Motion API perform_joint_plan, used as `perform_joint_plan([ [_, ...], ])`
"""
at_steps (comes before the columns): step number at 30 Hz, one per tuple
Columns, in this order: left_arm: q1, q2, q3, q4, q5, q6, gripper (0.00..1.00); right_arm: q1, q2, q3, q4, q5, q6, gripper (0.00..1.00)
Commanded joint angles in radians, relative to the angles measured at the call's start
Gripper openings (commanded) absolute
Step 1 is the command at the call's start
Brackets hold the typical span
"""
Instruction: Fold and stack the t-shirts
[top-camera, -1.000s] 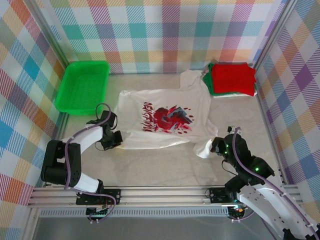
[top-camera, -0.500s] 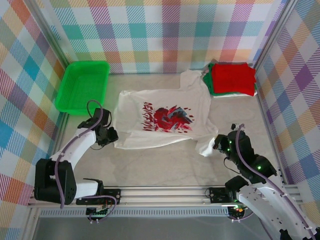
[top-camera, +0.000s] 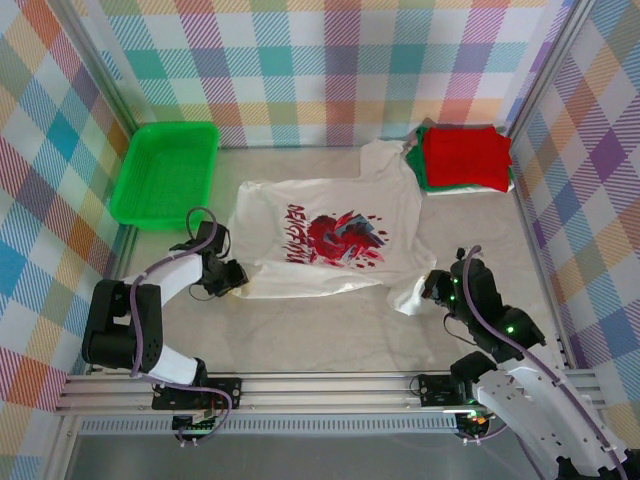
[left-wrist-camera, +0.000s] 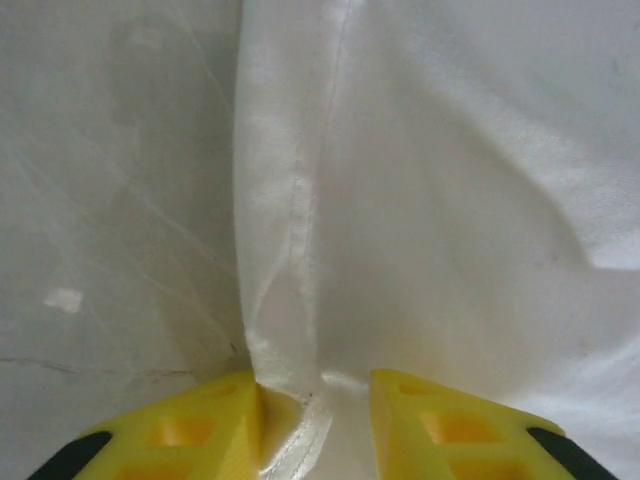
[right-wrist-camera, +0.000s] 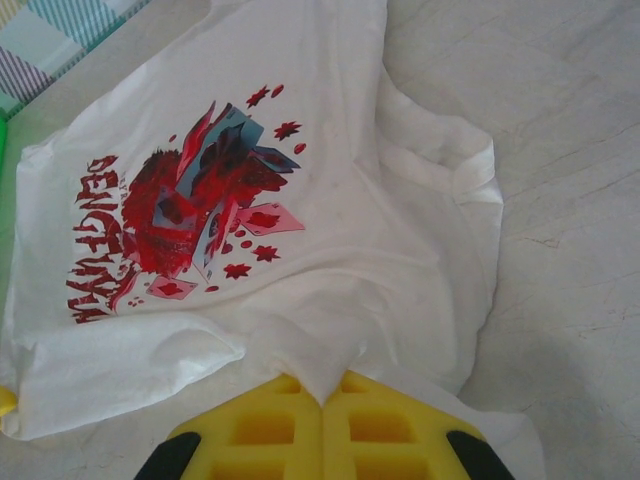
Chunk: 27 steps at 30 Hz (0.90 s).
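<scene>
The top view is bright and evenly lit from above, with only soft, faint shadows on the pale grey table surface. The white cloth t-shirt with red-and-dark print is sharp and free of glare. In the left wrist view the cloth looks soft and washed out at the upper right, and the yellow plastic fingertips along the bottom edge are blurred. The right wrist view is crisp mid-frame, with a dim shadow at the lower right.
</scene>
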Motion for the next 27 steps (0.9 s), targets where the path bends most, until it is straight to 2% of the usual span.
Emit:
perform_joint_plan([
  [1, -0.001, -0.027, -0.032, 0.015, 0.034, -0.015, 0.17, -0.016, 0.0, -0.004, 0.032, -0.015, -0.001, 0.0],
  [4, -0.002, -0.068, -0.042, -0.011, 0.008, -0.018, 0.0, -0.03, 0.008, -0.006, 0.038, -0.024, -0.004, 0.0],
  [8, 0.0, -0.13, -0.031, -0.077, -0.032, -0.016, 0.0, -0.053, 0.008, 0.0, 0.025, -0.042, 0.004, 0.0],
  [13, 0.034, -0.266, 0.005, -0.232, -0.063, -0.008, 0.0, -0.086, -0.036, 0.041, -0.081, -0.03, 0.031, 0.0],
  [20, 0.088, -0.444, 0.043, -0.359, 0.0, -0.037, 0.0, -0.101, -0.089, 0.099, -0.241, -0.022, 0.087, 0.0],
  [23, 0.119, -0.446, 0.064, -0.363, 0.002, -0.018, 0.0, -0.101, -0.1, 0.131, -0.259, 0.006, 0.054, 0.0],
  [27, 0.138, -0.351, 0.113, -0.333, 0.033, 0.024, 0.0, -0.102, -0.041, 0.148, -0.173, -0.017, -0.072, 0.0],
])
